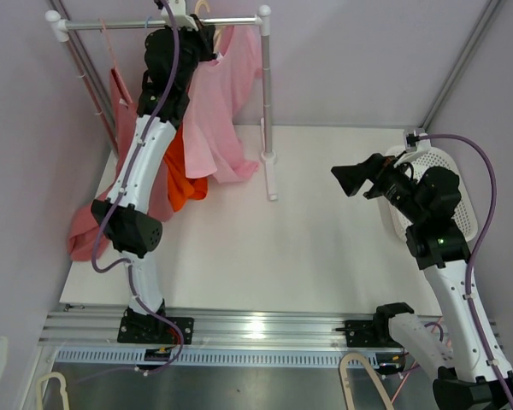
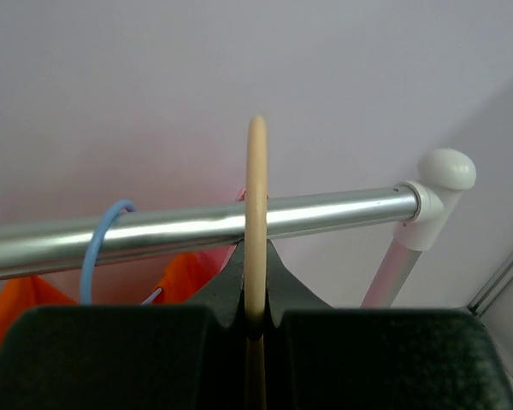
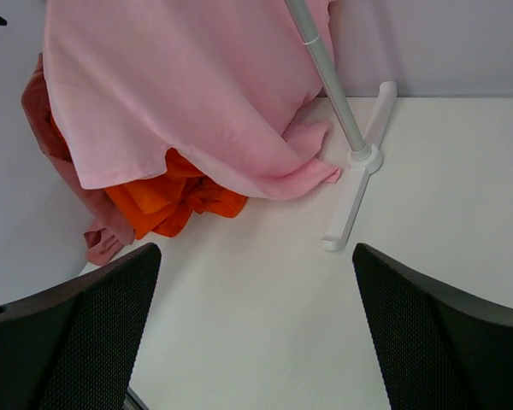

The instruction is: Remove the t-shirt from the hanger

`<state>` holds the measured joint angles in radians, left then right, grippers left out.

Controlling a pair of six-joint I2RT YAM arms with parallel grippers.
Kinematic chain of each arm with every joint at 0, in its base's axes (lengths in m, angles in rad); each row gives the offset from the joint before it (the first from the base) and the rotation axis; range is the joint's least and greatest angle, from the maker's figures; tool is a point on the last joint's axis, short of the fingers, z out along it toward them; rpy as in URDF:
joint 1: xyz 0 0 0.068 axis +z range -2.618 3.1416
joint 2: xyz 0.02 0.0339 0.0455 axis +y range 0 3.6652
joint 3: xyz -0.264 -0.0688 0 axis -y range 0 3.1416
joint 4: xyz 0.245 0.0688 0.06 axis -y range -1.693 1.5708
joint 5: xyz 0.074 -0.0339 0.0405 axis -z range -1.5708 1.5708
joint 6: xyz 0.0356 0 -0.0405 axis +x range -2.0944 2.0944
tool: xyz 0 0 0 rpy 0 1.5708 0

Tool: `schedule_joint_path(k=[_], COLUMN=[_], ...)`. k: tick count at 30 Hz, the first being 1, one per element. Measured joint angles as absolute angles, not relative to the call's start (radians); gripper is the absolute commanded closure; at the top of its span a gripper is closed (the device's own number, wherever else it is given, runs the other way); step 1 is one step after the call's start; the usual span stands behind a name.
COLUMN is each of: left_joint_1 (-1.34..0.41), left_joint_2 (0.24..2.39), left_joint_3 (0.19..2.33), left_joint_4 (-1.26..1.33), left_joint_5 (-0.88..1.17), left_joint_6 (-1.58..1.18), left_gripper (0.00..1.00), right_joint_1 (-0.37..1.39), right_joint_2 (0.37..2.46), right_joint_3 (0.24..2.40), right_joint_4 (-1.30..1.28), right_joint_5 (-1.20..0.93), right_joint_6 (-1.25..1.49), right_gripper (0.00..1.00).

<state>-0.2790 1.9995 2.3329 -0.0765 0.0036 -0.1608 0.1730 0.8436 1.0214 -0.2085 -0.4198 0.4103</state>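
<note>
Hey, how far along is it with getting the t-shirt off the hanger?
Nothing is finished yet: the pink t-shirt hangs from the beige hanger on the rail. In hand: the left claw is shut on the beige hanger at its hook. Left to do: slipping the shirt off; the right claw is open and empty.

Catalogued here are two arms, placed by the aluminium rail that carries them.

- Left arm, at the rail's left end: we note white shell links, bulky black joint housings and a black base plate bolted to the rail.
- Right arm, at the rail's right end: same white links and black joints, with a small green light on one housing.
- Purple cable: one runs along each arm.
- Left gripper: matt black, finely grained fingers.
- Right gripper: black fingers with dotted, mesh-like faces.
</note>
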Motion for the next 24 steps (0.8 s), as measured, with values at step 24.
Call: schedule_joint_path(k=[24], left_joint_1=[-0.495], left_joint_2=[1.685], left_joint_3=[2.157], left_joint_4=[-0.491], left_joint_5=[-0.627], left_joint_6=[-0.351], left_gripper=[0.99], right_joint_1=[0.554], right_joint_2=[1.073], right_joint_3=[1.222], right_joint_4=[-0.221], right_joint_5=[-0.652], right_joint_6=[0.331], right_gripper=[0.0])
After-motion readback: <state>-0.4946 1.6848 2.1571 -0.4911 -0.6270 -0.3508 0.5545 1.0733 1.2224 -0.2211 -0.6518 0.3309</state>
